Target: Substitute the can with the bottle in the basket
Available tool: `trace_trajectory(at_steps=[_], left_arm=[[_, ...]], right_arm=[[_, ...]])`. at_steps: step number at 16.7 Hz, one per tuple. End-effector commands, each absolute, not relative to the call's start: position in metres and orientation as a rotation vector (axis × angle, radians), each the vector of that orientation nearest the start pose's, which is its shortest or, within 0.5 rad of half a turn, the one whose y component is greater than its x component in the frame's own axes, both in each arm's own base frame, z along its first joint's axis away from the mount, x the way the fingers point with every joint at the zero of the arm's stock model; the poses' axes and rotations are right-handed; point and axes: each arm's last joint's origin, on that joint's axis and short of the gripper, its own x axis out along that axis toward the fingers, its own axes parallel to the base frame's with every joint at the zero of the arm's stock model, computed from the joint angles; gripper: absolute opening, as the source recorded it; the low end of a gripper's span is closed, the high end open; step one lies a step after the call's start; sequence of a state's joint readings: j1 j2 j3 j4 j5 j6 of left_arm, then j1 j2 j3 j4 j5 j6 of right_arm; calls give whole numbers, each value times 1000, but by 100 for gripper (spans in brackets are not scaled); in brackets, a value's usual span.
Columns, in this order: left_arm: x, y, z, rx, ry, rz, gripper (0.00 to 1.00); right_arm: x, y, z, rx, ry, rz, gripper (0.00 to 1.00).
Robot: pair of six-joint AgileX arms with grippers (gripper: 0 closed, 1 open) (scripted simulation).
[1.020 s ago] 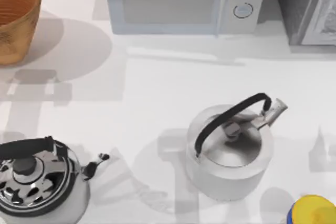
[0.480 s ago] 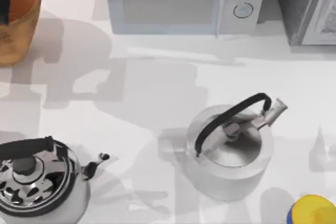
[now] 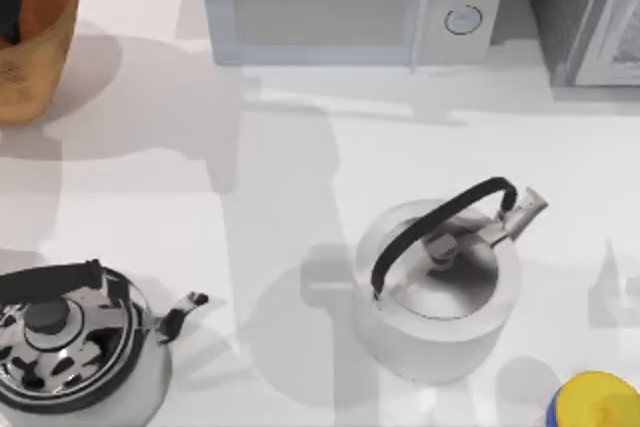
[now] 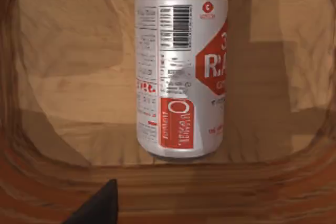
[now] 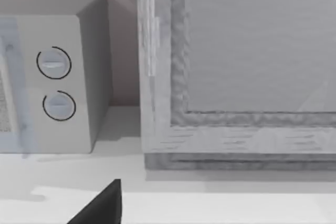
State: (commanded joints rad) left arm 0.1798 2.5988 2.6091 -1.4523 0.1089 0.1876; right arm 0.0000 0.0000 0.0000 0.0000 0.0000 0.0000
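White table [image 3: 300,177]: basket [image 3: 35,57], microwave [image 3: 350,2], two kettles [image 3: 440,287].

Open table [image 3: 300,167] mid-left, kettles [image 3: 440,287] crowding front, microwave [image 3: 350,2] walling rear

Basket [image 3: 35,57] cut by frame edge.

Left gripper [image 3: 10,2]: matte black, flat-sided body above the basket [image 3: 40,67]; finger tip [image 4: 100,208] black, wedge-shaped.
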Motion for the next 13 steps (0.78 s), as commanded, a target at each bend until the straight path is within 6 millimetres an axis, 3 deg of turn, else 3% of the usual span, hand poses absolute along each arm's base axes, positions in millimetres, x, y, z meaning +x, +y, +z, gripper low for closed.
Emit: trace_trajectory(at_steps=[6,13], left_arm=[[514,109,191,-30,1370,-52,100],[515,106,191,-26,1365,-56,100]], right_arm=[[106,-1,160,0,0,0,100],[106,-1,160,0,0,0,100]])
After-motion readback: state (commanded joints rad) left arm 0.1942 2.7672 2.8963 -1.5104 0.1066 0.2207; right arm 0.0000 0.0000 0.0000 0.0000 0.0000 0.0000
